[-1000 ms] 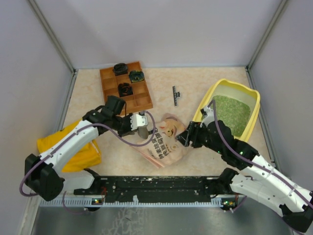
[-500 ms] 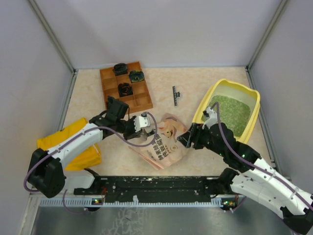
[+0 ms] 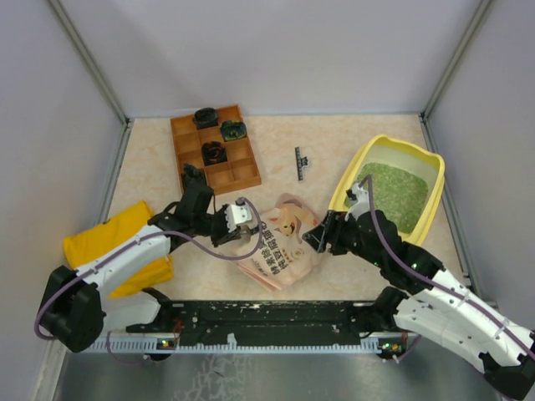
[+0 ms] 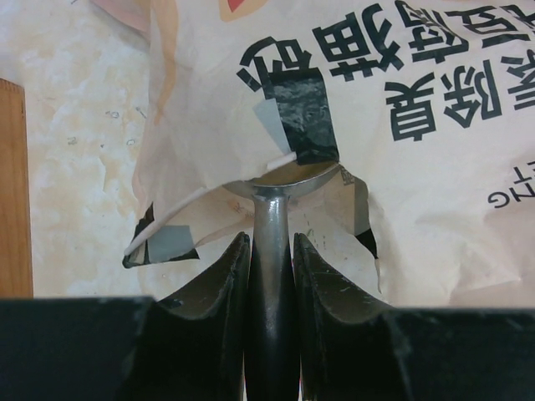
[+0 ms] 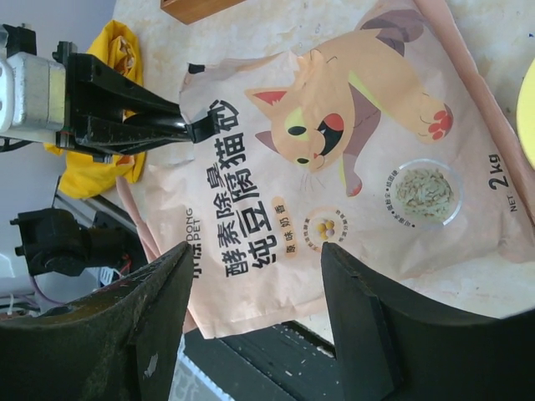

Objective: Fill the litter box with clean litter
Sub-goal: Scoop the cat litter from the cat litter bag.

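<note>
The yellow litter box [image 3: 347, 180] stands at the right, with green clean litter [image 3: 393, 190] covering its floor. A pink pouch [image 3: 280, 242] printed with a cat lies flat between the arms, and shows too in the right wrist view [image 5: 334, 167]. My left gripper [image 3: 236, 224] is shut on the handle of a grey scoop [image 4: 272, 276]. The scoop's bowl [image 4: 280, 180] sits at the torn, taped mouth of the pouch [image 4: 401, 125]. My right gripper [image 3: 316, 236] hangs open over the pouch's right end, nothing between its fingers [image 5: 255, 251].
A brown wooden compartment tray [image 3: 216, 150] with dark objects sits at the back left. A small black part [image 3: 299, 163] lies behind the pouch. A yellow cloth bag [image 3: 117, 246] lies under the left arm. A black rail [image 3: 267, 313] runs along the near edge.
The left arm has dropped lower and drawn slightly nearer, keeping the scoop at the pouch's mouth. The right arm has hardly moved.
</note>
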`<action>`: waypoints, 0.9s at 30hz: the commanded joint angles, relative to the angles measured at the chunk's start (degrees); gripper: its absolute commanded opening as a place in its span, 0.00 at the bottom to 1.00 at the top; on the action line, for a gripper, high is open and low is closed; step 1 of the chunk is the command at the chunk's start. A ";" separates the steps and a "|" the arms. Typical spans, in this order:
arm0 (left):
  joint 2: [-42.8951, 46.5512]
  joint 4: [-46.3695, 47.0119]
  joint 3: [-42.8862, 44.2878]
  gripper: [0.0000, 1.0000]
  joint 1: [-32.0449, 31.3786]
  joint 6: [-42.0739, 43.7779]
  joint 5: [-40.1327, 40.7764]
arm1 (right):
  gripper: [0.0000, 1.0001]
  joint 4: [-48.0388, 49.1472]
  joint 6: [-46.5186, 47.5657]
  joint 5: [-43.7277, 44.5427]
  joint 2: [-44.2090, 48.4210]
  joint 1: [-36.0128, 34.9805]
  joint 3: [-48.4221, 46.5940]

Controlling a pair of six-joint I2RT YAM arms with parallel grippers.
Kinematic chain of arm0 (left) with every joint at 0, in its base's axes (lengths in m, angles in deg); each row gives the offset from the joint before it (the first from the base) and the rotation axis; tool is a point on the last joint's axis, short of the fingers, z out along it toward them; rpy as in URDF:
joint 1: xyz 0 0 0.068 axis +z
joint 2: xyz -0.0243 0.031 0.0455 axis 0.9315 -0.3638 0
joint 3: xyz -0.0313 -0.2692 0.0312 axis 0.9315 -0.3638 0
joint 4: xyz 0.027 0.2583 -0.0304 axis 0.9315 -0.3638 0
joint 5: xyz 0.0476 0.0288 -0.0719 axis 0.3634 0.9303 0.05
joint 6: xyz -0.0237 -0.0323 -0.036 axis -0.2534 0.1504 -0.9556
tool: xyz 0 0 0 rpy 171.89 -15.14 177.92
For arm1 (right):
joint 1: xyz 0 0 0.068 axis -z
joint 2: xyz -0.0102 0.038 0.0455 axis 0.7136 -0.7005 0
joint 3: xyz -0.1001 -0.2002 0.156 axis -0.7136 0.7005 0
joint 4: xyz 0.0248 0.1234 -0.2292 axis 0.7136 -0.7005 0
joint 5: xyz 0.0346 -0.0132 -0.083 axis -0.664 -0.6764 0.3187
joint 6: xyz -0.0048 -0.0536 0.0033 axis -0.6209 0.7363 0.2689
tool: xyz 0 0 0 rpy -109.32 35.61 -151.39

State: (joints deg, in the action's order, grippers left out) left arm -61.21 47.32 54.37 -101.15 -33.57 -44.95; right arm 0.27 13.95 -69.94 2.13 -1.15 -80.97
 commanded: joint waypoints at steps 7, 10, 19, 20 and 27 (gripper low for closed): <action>7.71 -0.68 -2.64 0.00 -0.13 -3.47 -0.29 | 0.64 0.51 5.10 4.05 -0.47 0.36 -1.95; 9.80 -1.80 -3.28 0.00 -0.13 -4.85 0.83 | 0.64 0.17 6.21 4.24 -1.92 0.34 -3.13; 14.34 -3.50 -4.75 0.00 -0.12 -8.69 1.09 | 0.65 0.20 9.07 4.68 -4.25 0.31 -6.08; 15.03 -4.52 -4.50 0.00 -0.12 -8.92 2.32 | 0.65 0.18 9.54 4.75 -4.48 0.35 -6.26; 20.59 -10.14 -2.24 0.00 -0.12 -9.90 5.68 | 0.65 0.16 11.79 6.32 -5.92 0.36 -8.26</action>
State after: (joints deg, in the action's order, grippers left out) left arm -43.84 39.95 49.43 -101.15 -41.83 -41.28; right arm -1.59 23.22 -65.48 -3.27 -1.15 -85.32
